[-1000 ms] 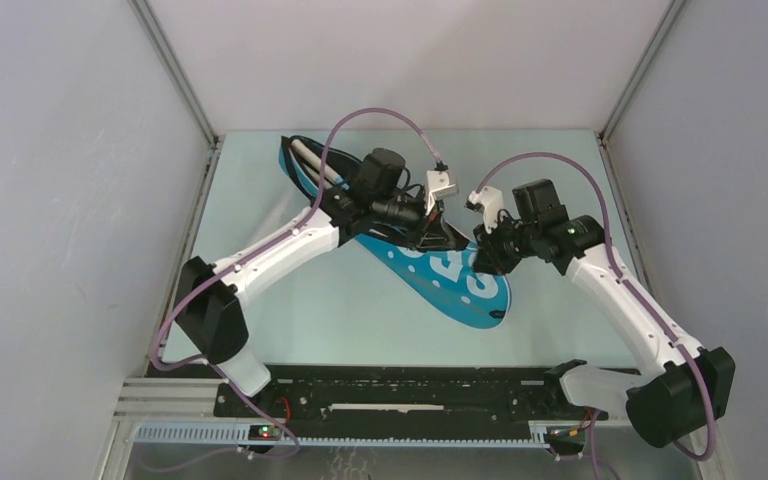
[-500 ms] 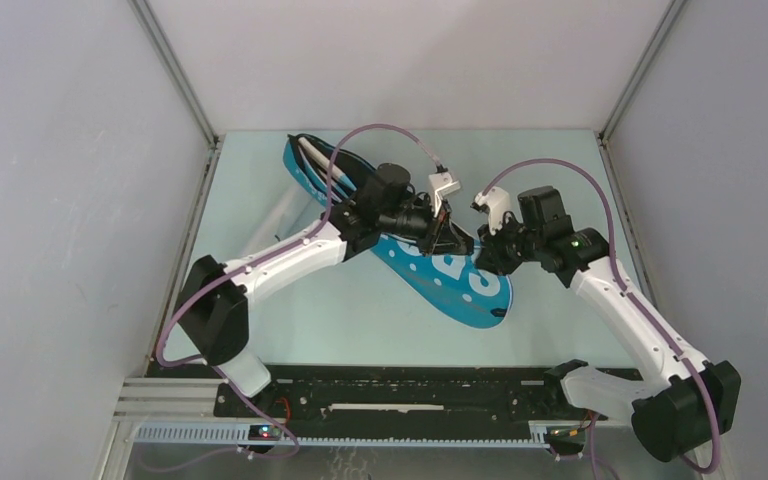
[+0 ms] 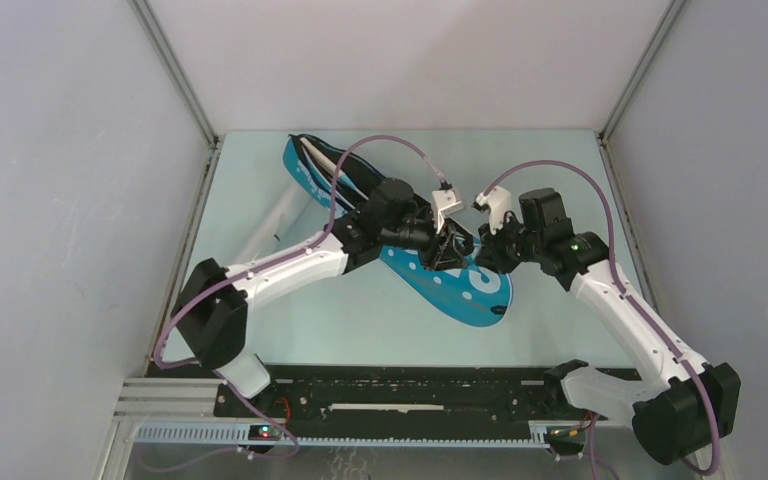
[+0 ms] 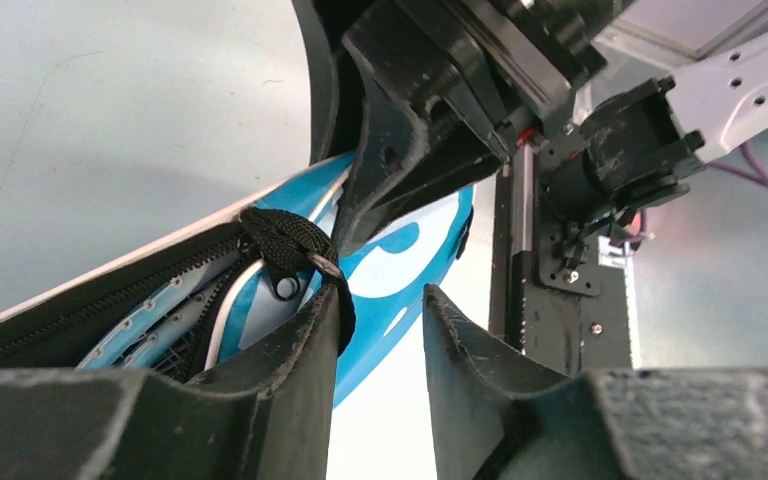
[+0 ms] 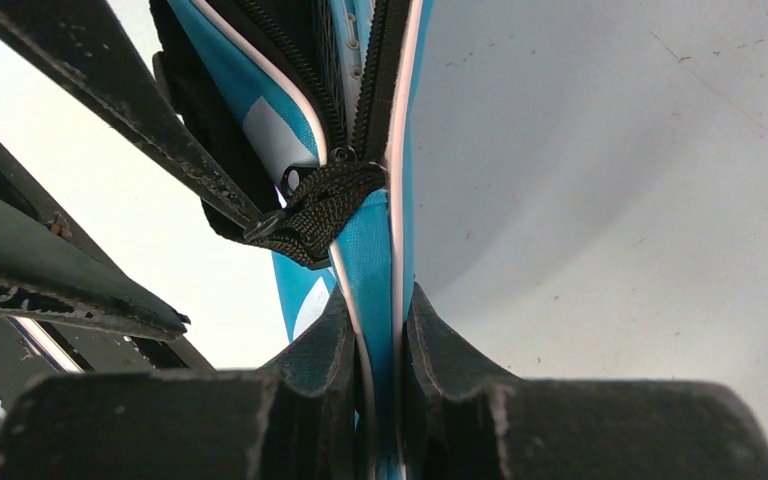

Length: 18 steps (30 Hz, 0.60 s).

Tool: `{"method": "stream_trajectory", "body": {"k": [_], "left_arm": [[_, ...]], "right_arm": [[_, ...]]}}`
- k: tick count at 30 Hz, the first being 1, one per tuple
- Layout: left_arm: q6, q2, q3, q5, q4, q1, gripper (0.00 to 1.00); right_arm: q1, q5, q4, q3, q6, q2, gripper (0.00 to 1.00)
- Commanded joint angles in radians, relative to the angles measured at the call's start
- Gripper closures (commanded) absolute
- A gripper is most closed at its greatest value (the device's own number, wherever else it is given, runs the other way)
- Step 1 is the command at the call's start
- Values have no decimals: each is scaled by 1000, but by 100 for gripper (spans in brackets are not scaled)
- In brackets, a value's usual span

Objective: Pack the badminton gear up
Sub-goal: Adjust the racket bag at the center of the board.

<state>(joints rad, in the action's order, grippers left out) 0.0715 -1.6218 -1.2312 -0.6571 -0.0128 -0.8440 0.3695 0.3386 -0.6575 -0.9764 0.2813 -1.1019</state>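
Note:
The blue "SPORT" racket bag (image 3: 472,292) lies slanting from far left to near right on the table. Its zip is part open, and a light-blue racket frame (image 4: 150,315) shows inside. White handles (image 3: 309,153) stick out at the far end. My right gripper (image 3: 486,254) is shut on the bag's blue edge (image 5: 372,250) just below the black zipper pull (image 5: 322,205). My left gripper (image 3: 457,246) is open right beside it. The zipper pull's black strap (image 4: 295,240) hangs over one of its fingertips (image 4: 325,300). Shuttlecocks are out of view; the white tube lies left of the bag, partly behind my left arm.
Grey walls close in the pale green table (image 3: 360,320) on three sides. A black rail (image 3: 410,395) runs along the near edge. The two wrists almost touch over the bag's middle; the right arm's body (image 4: 620,150) fills the left wrist view's right side.
My left gripper has slid right and nearer along the bag, close up to the right gripper. The right gripper has kept its hold and barely moved.

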Motion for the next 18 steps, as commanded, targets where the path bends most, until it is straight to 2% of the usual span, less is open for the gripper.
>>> {"method": "stream_trajectory", "body": {"k": [1, 9, 18], "left_arm": [[-143, 62, 57, 1, -54, -30, 59], [-347, 95, 89, 64, -91, -30, 49], [-414, 93, 61, 75, -112, -19, 45]], "right_arm": [[-11, -61, 166, 9, 21, 17, 100], [-23, -19, 165, 17, 51, 30, 100], [-11, 56, 128, 33, 114, 38, 100]]}}
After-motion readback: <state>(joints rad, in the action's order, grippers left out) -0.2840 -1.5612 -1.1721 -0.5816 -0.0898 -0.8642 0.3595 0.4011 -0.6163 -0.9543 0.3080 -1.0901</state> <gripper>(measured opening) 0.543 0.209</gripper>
